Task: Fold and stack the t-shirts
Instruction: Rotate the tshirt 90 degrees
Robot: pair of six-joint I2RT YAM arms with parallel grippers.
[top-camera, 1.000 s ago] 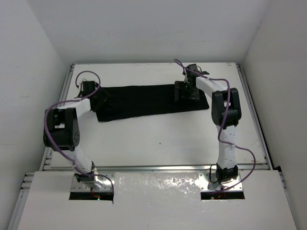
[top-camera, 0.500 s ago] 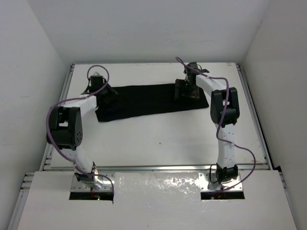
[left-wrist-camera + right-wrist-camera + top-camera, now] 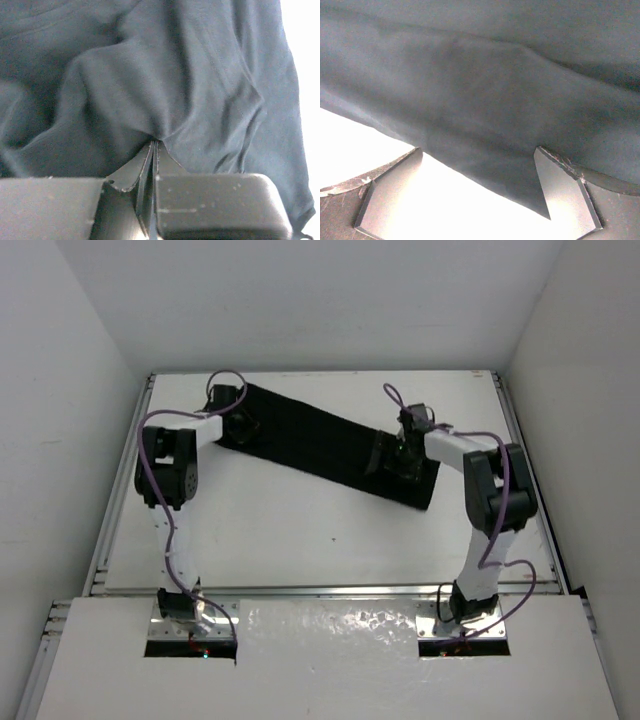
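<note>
L claw (image 3: 154,146) pinches black t-shirt (image 3: 320,445); R claw (image 3: 477,167) spread wide at its edge.

The t-shirt (image 3: 320,445) lies on the worktop (image 3: 300,530), slanting from upper left to centre right, with the left tool (image 3: 241,426) and the right tool (image 3: 396,456) at its ends.

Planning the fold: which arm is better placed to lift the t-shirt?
Left. Jaws of the left arm are shut on a pinch of the black t-shirt; those of the right arm stand open over its other end.
</note>
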